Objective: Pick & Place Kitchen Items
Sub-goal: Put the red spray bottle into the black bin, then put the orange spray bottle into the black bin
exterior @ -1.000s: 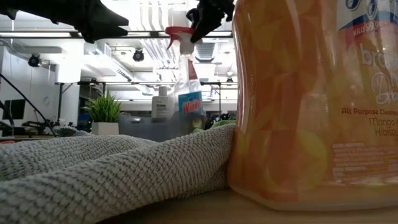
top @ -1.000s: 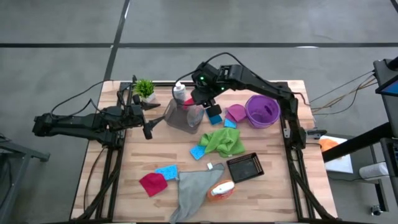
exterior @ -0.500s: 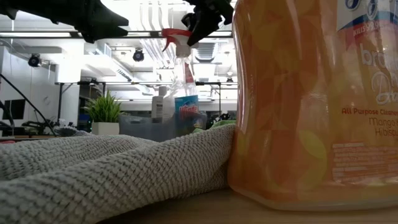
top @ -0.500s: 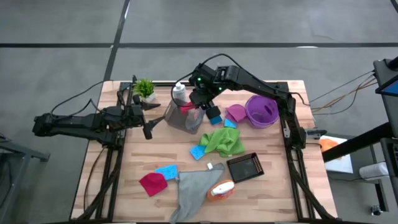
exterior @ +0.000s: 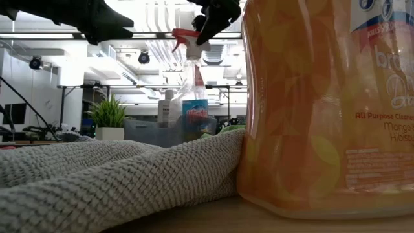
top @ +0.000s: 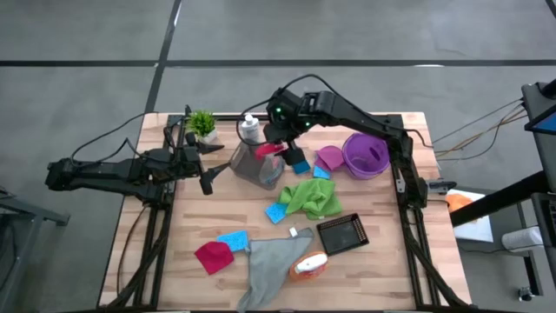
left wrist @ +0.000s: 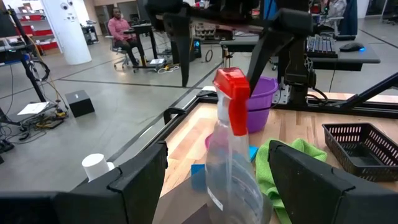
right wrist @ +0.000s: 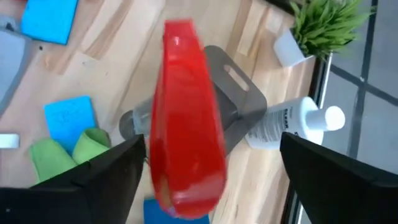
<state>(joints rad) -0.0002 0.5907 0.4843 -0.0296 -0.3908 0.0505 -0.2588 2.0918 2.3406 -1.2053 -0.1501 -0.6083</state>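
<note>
A clear spray bottle with a red trigger head stands upright in the grey bin at the table's far middle. My right gripper hangs just above it, open, one finger on either side of the red head with a gap on both sides. A white bottle rests at the bin's far end. My left gripper waits open, raised at the table's left, pointing toward the bin. The orange-and-white bottle stands near the front edge beside the grey cloth.
A green cloth, blue sponges, a magenta cloth and a black basket lie on the wood. A purple bowl stands right of the bin and a potted plant at the far left.
My right gripper has opened over the bin and let go of the spray bottle's red head. The bottle now stands by itself in the bin, a little more upright than before. The gripper has stayed above it.
</note>
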